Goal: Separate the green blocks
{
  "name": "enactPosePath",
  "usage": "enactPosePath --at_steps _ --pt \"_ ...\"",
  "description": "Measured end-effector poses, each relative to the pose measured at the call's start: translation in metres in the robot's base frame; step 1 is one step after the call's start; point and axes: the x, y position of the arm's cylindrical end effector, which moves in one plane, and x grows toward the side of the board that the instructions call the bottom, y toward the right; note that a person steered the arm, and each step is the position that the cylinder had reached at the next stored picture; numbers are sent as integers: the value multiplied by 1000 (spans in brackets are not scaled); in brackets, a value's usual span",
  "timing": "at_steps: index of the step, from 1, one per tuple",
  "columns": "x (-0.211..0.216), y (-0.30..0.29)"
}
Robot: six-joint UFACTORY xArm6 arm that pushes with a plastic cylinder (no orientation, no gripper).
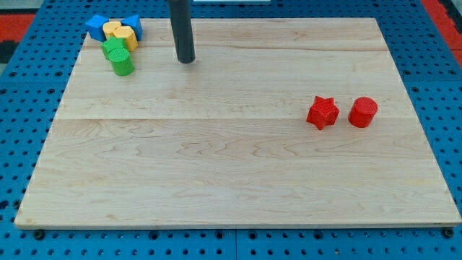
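1. Approach step, I'd say: my tip [186,61] sits on the worktop [231,173], not touching any block. No gripper here, just the rod, so nothing's grasped.
2. Green blocks: the green cylinder [122,66] and the other green block [113,49] (shape unclear) touch each other, well off to my tip's view-left, against the yellow blocks [119,33] and blue blocks [97,27].
3. Next move probably needs wedging between the two greens.

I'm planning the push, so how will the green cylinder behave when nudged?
The green cylinder stands upright on smooth wood, so it probably slides rather than rolls. It touches the other green block, which may drag along. My tip sits to its right, apart.
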Motion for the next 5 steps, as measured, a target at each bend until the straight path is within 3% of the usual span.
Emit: enactPosePath --at_steps 2,3,4,5 --pt "-89 -53" --pt "-89 -96" --pt "-90 -179" --pt "-90 -187"
